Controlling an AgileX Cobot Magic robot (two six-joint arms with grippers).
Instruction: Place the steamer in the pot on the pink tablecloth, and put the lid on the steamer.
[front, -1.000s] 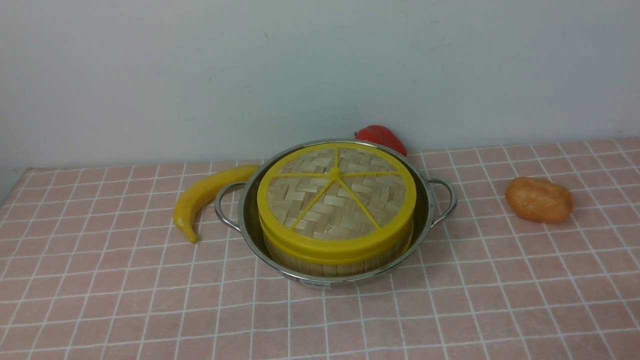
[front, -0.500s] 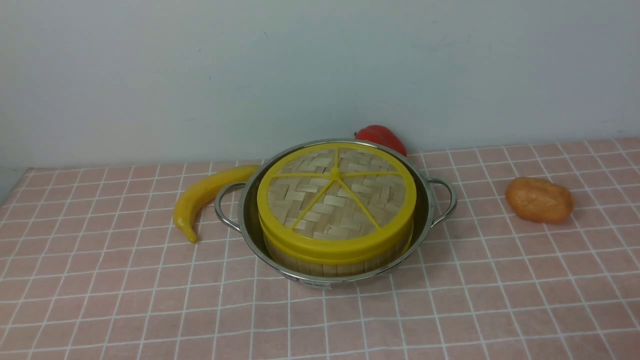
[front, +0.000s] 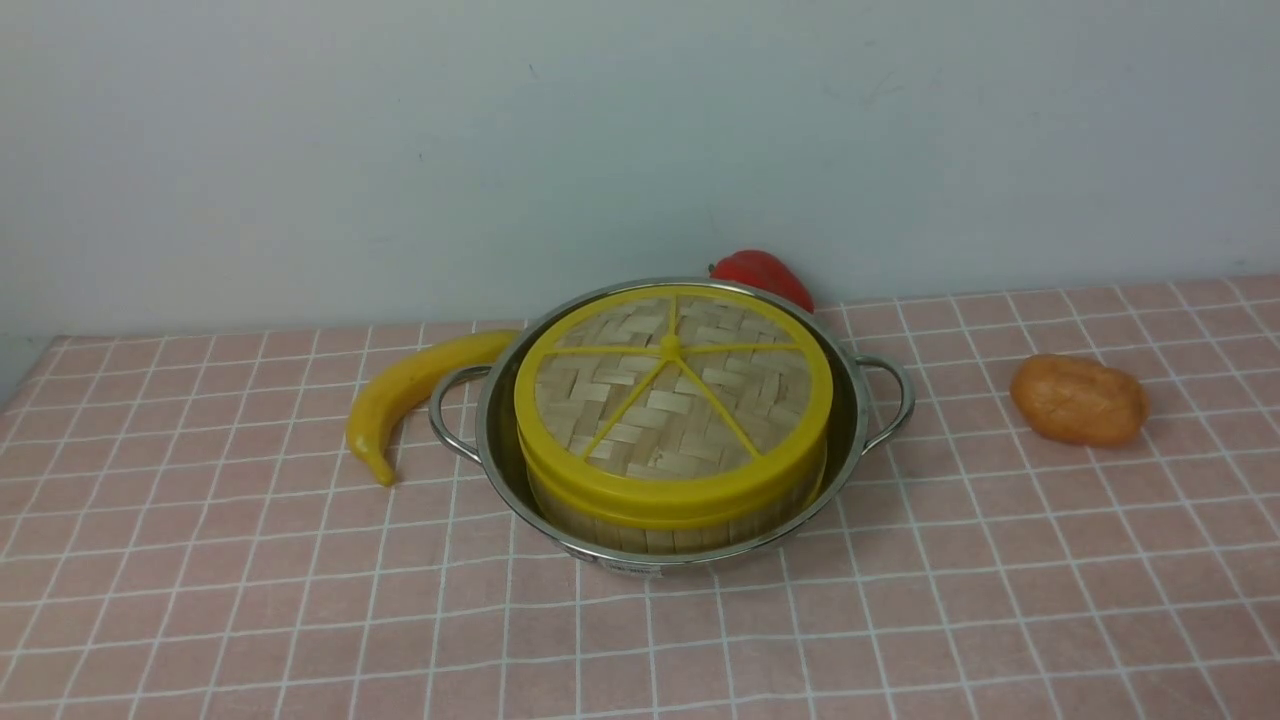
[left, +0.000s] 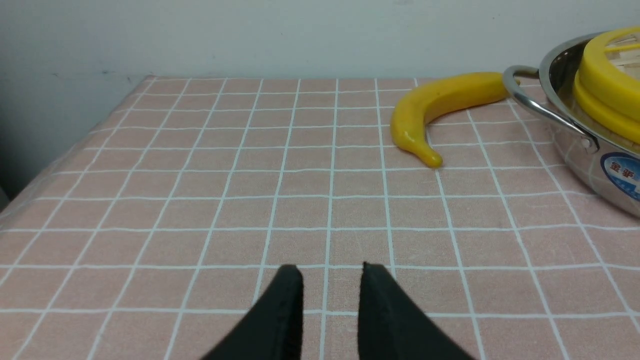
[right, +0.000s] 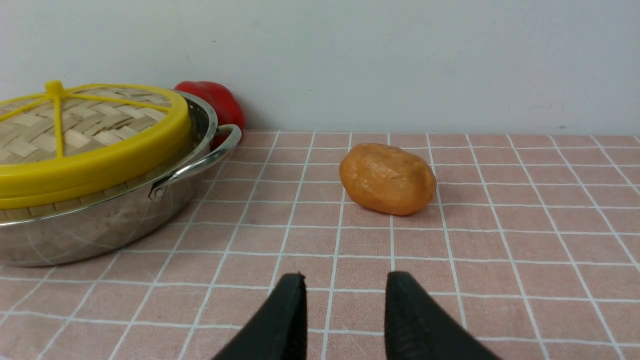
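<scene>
Lid (front: 672, 385) caps steamer (front: 672, 525) inside pot (front: 850, 415) on pink tablecloth (front: 250, 580).

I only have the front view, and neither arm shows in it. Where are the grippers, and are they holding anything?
Observer: The left gripper hangs over bare pink tablecloth, jaws apart, empty.
Operator: And the other one?
Observer: The right gripper is open and empty too, short of the orange potato-like item.
Operator: Anything on the pot I can't read?
Observer: The pot has a blue oval label on its side, near the handle beside the banana.
</scene>
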